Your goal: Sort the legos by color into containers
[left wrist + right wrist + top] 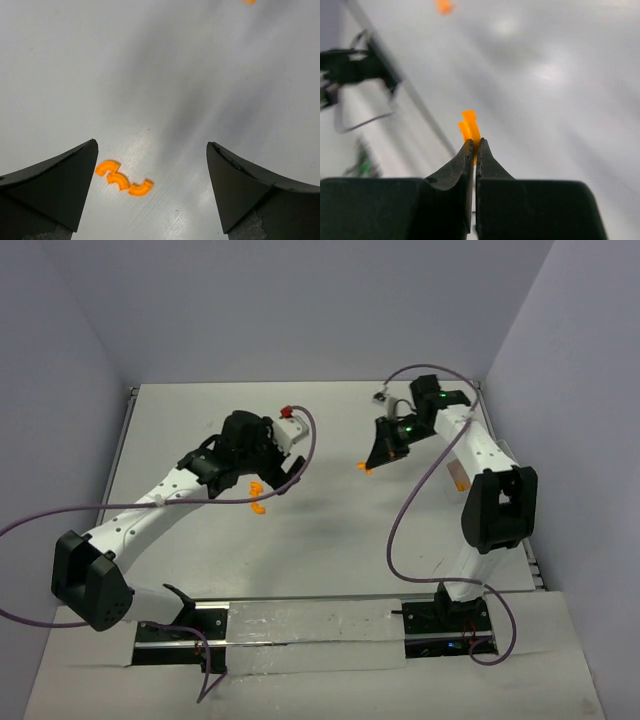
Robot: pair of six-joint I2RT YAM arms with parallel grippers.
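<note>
Three small orange curved legos (119, 179) lie in a chain on the white table. They sit just inside the left finger of my left gripper (151, 145), which hangs open above them with nothing held. From above, these orange legos (258, 497) lie under the left gripper (268, 483). My right gripper (475, 143) is shut on an orange curved lego (470, 126) that sticks out past its tips. It is lifted above the table at the back right (366, 467). A container is partly hidden under my right arm.
Purple cables (420, 485) loop around both arms. One cable ends in a red cap (290, 412) behind the left gripper. A metal rail (310, 625) with both arm bases runs along the near edge. Grey walls close in the table on three sides.
</note>
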